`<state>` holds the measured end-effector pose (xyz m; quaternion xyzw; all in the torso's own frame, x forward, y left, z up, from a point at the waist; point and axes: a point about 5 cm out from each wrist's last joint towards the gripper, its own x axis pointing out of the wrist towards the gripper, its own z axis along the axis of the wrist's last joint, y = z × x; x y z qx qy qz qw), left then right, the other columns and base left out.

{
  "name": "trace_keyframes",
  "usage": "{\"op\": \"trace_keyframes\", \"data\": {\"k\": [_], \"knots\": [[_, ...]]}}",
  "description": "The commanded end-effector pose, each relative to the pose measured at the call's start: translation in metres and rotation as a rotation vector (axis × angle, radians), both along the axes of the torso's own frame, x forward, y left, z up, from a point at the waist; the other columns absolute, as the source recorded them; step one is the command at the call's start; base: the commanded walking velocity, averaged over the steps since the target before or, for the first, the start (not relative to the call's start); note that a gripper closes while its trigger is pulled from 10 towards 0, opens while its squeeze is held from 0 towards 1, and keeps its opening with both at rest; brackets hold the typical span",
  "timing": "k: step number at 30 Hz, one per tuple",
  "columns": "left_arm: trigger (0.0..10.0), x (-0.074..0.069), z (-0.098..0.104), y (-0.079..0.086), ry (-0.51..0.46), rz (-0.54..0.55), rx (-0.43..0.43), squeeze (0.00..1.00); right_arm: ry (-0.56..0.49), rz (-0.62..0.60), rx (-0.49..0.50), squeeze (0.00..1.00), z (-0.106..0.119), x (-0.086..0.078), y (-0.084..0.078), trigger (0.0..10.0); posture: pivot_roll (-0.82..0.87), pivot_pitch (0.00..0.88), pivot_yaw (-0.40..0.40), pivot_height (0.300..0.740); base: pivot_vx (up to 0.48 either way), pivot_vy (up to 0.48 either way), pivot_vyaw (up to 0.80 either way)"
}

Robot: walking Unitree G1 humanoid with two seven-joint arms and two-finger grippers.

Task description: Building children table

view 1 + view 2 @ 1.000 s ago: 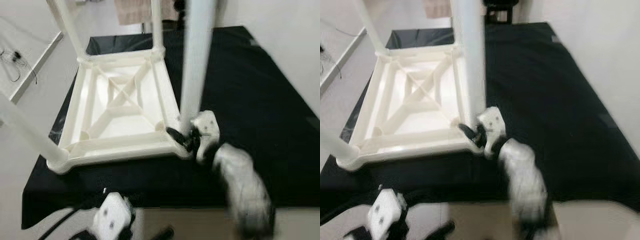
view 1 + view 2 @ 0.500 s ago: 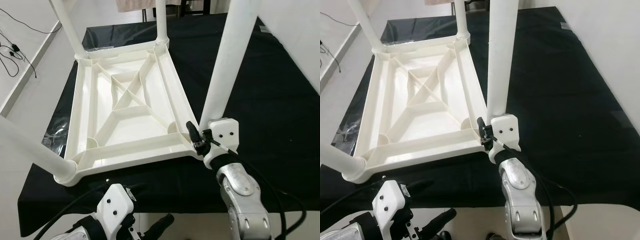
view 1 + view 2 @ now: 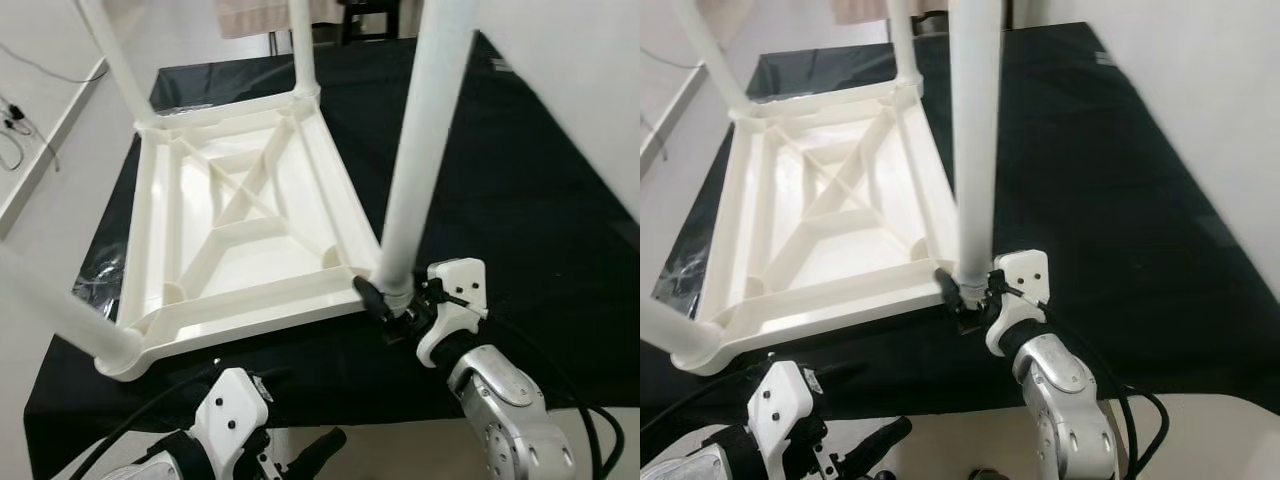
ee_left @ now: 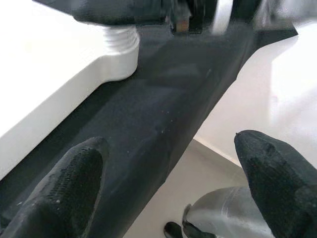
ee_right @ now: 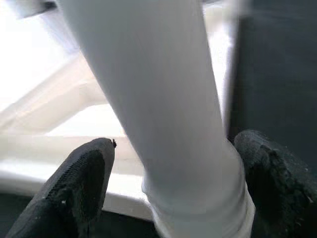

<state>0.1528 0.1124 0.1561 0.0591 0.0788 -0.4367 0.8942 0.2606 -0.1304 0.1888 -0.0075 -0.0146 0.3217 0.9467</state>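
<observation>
A white plastic children's table lies upside down on a black-covered surface, with its legs pointing up. My right gripper is at the near right corner, at the base of the near right leg. In the right wrist view that leg stands in the gap between the two black fingers, which are open around it. My left gripper hangs at the front edge of the surface, open, with nothing between its fingers.
The near left leg slants out over the surface's left edge. Two far legs rise at the back. Pale floor with cables lies to the left and a white wall to the right.
The whole picture has shifted, so the camera moved. The near right leg stands more upright than half a second ago, with my right gripper still at its base. The left gripper looks unchanged.
</observation>
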Motion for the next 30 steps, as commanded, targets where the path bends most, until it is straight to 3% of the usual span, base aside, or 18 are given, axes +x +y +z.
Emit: {"op": "trace_keyframes", "data": {"k": [1, 3, 6, 7, 9, 11, 13, 16, 17, 18, 19, 20, 30], "knots": [[10.0, -0.001, -0.007, -0.001, 0.021, -0.002, 0.008, 0.0, -0.075, 0.155, -0.019, 0.0, 0.011, 0.003, 0.009, 10.0, 0.09, 0.164, 0.03, 0.74, 0.0, 0.0, 0.0], [10.0, -0.001, -0.007, -0.002, 0.019, -0.001, 0.009, 0.0, -0.088, 0.194, -0.045, 0.0, 0.014, 0.01, 0.005, 10.0, 0.09, 0.161, 0.029, 0.74, 0.0, 0.0, 0.0], [10.0, 0.003, -0.01, -0.003, 0.013, 0.003, 0.009, 0.0, -0.125, 0.301, -0.115, 0.0, 0.022, 0.033, -0.001, 10.0, 0.08, 0.135, 0.009, 0.74, 0.0, 0.0, 0.0], [10.0, 0.003, -0.01, -0.003, 0.013, 0.003, 0.009, 0.0, -0.125, 0.301, -0.115, 0.0, 0.022, 0.033, -0.001, 10.0, 0.08, 0.135, 0.009, 0.74, 0.0, 0.0, 0.0], [10.0, 0.006, -0.013, -0.005, 0.005, 0.01, 0.008, 0.0, -0.128, 0.38, -0.108, 0.0, 0.028, 0.049, 0.0, 10.0, 0.09, 0.123, -0.003, 0.74, 0.0, 0.0, 0.0], [10.0, 0.006, -0.013, -0.005, 0.005, 0.01, 0.008, 0.0, -0.128, 0.38, -0.108, 0.0, 0.028, 0.049, 0.0, 10.0, 0.09, 0.123, -0.003, 0.74, 0.0, 0.0, 0.0], [10.0, 0.011, -0.015, -0.007, -0.01, 0.028, 0.005, 0.0, -0.107, 0.519, -0.09, 0.0, 0.032, 0.066, 0.004, 10.0, 0.1, 0.1, -0.02, 0.74, 0.0, 0.0, 0.0], [10.0, 0.012, -0.016, -0.007, -0.015, 0.037, 0.002, 0.0, -0.088, 0.57, -0.106, 0.0, 0.029, 0.072, 0.004, 10.0, 0.11, 0.096, -0.026, 0.74, 0.0, 0.0, 0.0], [10.0, 0.012, -0.016, -0.007, -0.016, 0.04, -0.001, 0.0, -0.079, 0.582, -0.11, 0.0, 0.028, 0.074, 0.003, 9.0, 0.11, 0.093, -0.027, 0.74, 0.0, 0.0, 0.0], [10.0, 0.013, -0.016, -0.006, -0.02, 0.045, -0.002, 0.0, -0.061, 0.59, -0.113, 0.0, 0.025, 0.079, 0.001, 4.7, 0.12, 0.085, -0.03, 0.74, 0.0, 0.0, 0.0], [10.0, 0.013, -0.016, -0.006, -0.02, 0.045, -0.002, 0.0, -0.061, 0.59, -0.113, 0.0, 0.025, 0.079, 0.001, 4.7, 0.12, 0.085, -0.03, 0.74, 0.0, 0.0, 0.0], [10.0, 0.013, -0.017, -0.006, -0.023, 0.048, -0.002, 0.0, -0.048, 0.596, -0.115, 0.0, 0.023, 0.081, -0.001, 0.0, 0.12, 0.085, -0.03, 0.74, 0.0, 0.0, 0.0], [10.0, 0.022, -0.018, -0.004, -0.066, 0.074, -0.01, 0.0, 0.029, 0.591, -0.159, 0.0, -0.005, 0.087, -0.019, 0.0, 0.11, 0.046, -0.04, 0.74, 0.0, 0.0, 0.0]]}}
